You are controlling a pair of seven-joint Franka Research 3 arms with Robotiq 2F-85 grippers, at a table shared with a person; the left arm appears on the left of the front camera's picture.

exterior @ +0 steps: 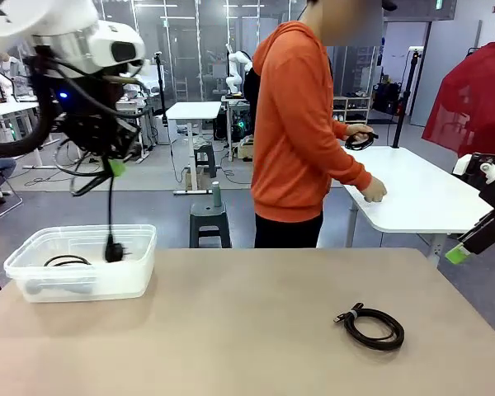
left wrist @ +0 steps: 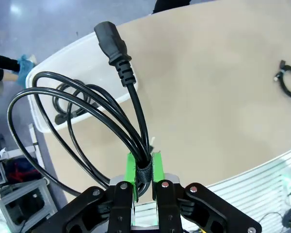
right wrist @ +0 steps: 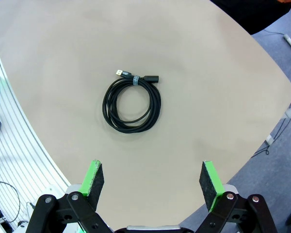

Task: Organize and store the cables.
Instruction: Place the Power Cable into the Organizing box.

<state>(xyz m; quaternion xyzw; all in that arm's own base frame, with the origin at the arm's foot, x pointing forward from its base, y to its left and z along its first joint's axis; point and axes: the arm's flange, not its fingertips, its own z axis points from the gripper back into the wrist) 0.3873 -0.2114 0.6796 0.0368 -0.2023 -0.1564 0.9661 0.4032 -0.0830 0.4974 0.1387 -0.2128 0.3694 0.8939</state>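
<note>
Plastic bin (exterior: 82, 285): maybe one cable (exterior: 66, 261) inside. Left end effector (left wrist: 144, 165) clamps power cord (left wrist: 111, 43) above it; right end effector (right wrist: 153, 177) apart, coil (right wrist: 136, 80) on surface (right wrist: 208, 73) pending.

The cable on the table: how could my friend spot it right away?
Find the big tan table, toward the robot's right. A thin black USB cable lies there in a flat coil. It alone lies on the tabletop; another cord sits in the clear bin, a power cord hangs from the left gripper.
</note>
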